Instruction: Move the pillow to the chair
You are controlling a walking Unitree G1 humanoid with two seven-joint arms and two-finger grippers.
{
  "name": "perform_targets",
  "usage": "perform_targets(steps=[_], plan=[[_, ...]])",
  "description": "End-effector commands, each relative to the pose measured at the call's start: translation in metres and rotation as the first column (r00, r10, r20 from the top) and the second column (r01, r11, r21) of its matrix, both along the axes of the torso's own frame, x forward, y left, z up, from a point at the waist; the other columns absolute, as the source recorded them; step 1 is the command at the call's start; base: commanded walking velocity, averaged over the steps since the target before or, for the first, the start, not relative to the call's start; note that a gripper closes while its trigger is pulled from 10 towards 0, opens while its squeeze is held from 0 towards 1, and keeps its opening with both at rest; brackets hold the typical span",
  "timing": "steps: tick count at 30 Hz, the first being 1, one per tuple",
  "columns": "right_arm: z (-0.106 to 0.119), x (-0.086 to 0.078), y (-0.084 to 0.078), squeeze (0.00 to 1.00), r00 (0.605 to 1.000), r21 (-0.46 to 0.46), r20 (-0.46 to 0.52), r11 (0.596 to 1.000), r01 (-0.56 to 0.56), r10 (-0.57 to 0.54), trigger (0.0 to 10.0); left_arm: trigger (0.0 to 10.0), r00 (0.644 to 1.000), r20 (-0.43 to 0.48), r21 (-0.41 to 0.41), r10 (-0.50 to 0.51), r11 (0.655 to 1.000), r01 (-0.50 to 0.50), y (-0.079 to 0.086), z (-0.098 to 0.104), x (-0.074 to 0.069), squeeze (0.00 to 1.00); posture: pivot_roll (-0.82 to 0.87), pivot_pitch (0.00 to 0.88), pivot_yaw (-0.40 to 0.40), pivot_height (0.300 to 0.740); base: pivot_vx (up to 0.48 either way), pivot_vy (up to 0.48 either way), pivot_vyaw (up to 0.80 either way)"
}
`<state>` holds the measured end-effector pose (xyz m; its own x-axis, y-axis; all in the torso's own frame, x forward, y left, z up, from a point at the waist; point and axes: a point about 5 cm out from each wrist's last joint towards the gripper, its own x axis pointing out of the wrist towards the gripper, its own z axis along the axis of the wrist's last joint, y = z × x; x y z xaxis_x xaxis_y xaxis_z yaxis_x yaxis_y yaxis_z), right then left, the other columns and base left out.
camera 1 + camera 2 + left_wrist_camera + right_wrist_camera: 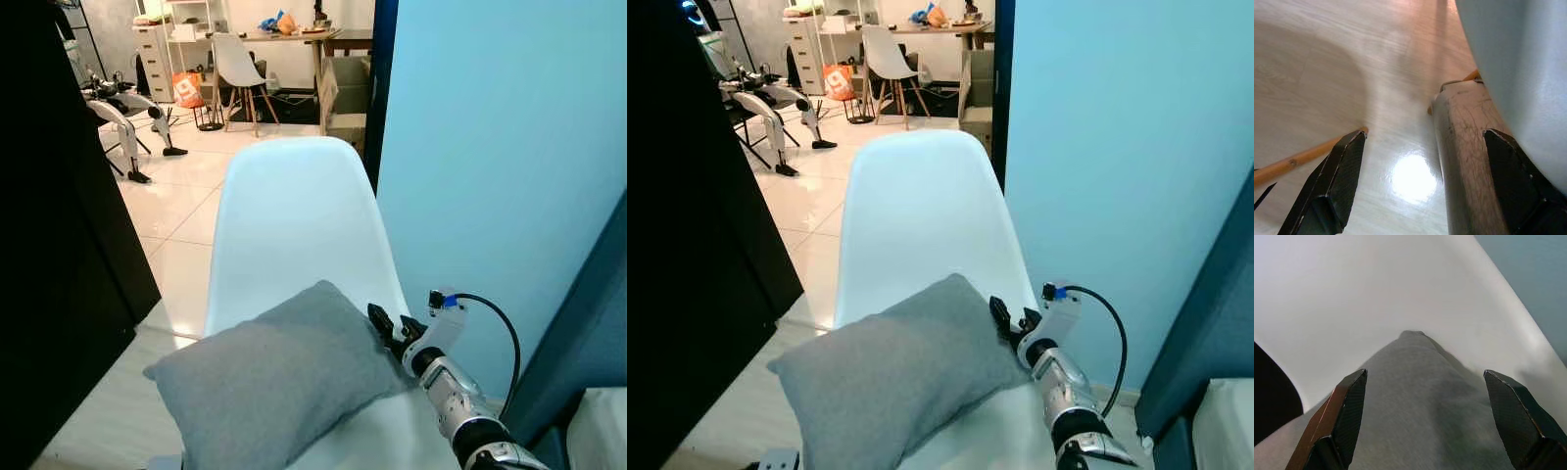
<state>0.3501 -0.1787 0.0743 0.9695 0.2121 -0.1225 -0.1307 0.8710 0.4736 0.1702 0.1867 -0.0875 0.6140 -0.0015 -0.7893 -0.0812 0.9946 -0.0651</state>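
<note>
Left eye view has the grey pillow point(269, 387) lying on the seat of the white shell chair point(294, 211), its long axis running from near left to far right, one corner propped against the backrest. The right gripper point(390, 328) sits at the pillow's right edge, farther away than the other arm; its fingers point(1342, 423) are spread wide, holding nothing. The left gripper point(1420, 191), also wide apart, hangs low beside a chair leg point(1462, 161) above the floor point(1327, 63).

The grey pillow point(274, 387) lies tilted on my white chair point(294, 215), one corner against its backrest.
</note>
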Motion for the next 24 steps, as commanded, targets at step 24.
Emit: perform_targets(steps=[24], plan=[[-0.041, -0.026, 0.012, 0.0, 0.99, -0.021, -0.141, 1.0, -0.001, -0.002, 10.0, 10.0, 0.984, -0.143, -0.018, -0.11, 0.994, 0.108, -0.014, -0.013, -0.023, 0.0, -0.05, 0.062, 0.023, 0.665, -0.072, 0.0, 0.0]])
